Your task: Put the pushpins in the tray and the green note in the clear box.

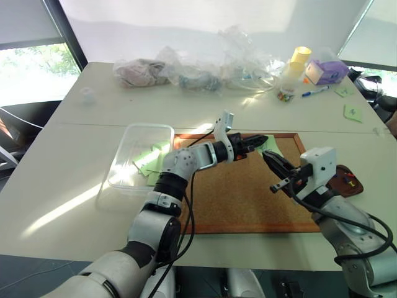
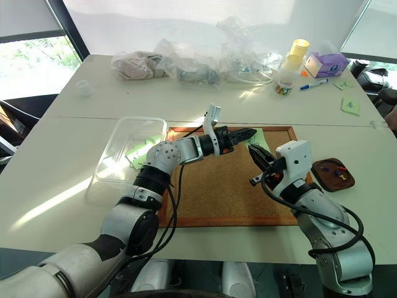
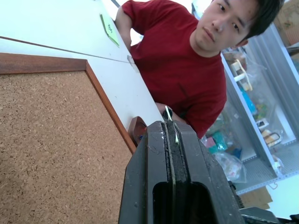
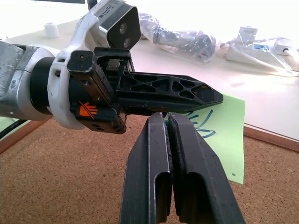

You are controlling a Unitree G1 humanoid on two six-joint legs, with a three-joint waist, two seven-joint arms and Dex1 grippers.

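Left pincer (image 2: 247, 133) clamps the green note (image 2: 260, 140) over the cork board (image 2: 229, 186); clear box (image 2: 118, 155) waits to its left; right pincer (image 2: 255, 153) closed on the note's edge.

sunlit white table (image 1: 74, 167), bright windows (image 1: 31, 68) behind

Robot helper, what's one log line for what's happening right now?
left gripper: shut on light-green paper note over wood-framed cork board | right gripper: shut on the same note's edge | dark brown tray: holds pushpins | clear plastic box: other green notes inside
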